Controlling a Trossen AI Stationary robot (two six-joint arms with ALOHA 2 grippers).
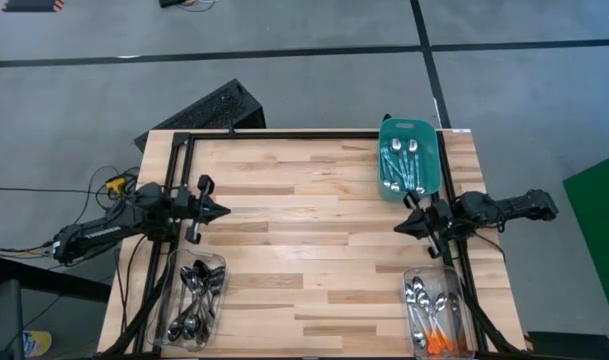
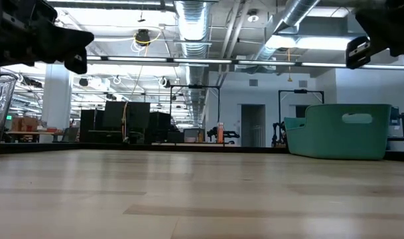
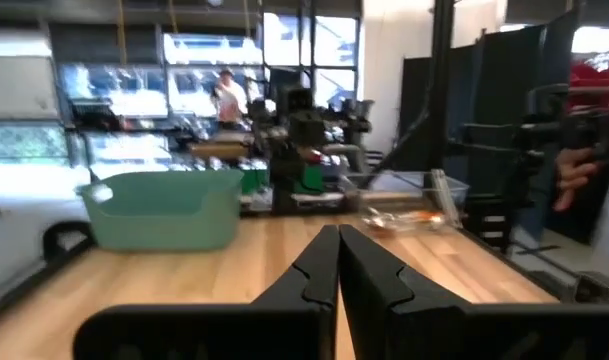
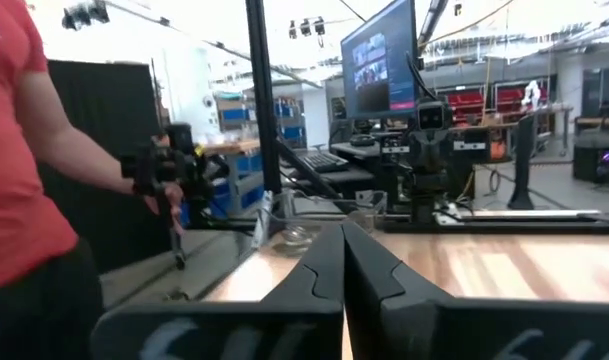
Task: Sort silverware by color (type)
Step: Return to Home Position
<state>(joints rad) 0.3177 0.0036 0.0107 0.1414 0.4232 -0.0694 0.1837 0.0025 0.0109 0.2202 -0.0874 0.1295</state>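
From above, the left pincer (image 1: pixel 224 211) and right pincer (image 1: pixel 399 228) are hovering over the table (image 1: pixel 304 250), well apart. Dark spoons (image 1: pixel 196 298) are lying in the left clear bin (image 1: pixel 167 318) near the left pincer; blue spoons (image 1: pixel 402 165) in the teal tub (image 1: pixel 408 124) and orange spoons (image 1: pixel 436 338) in the right clear bin (image 1: pixel 408 275) are flanking the right pincer. Seen level, the tub is hiding its spoons. Both wrist views are showing fingers (image 3: pixel 312 272) pressed together, clenched on nothing.

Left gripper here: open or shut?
Shut, nothing held. The left wrist view shows the left gripper closed, its fingers touching, above the left side of the table; the right gripper waits opposite, also shut.
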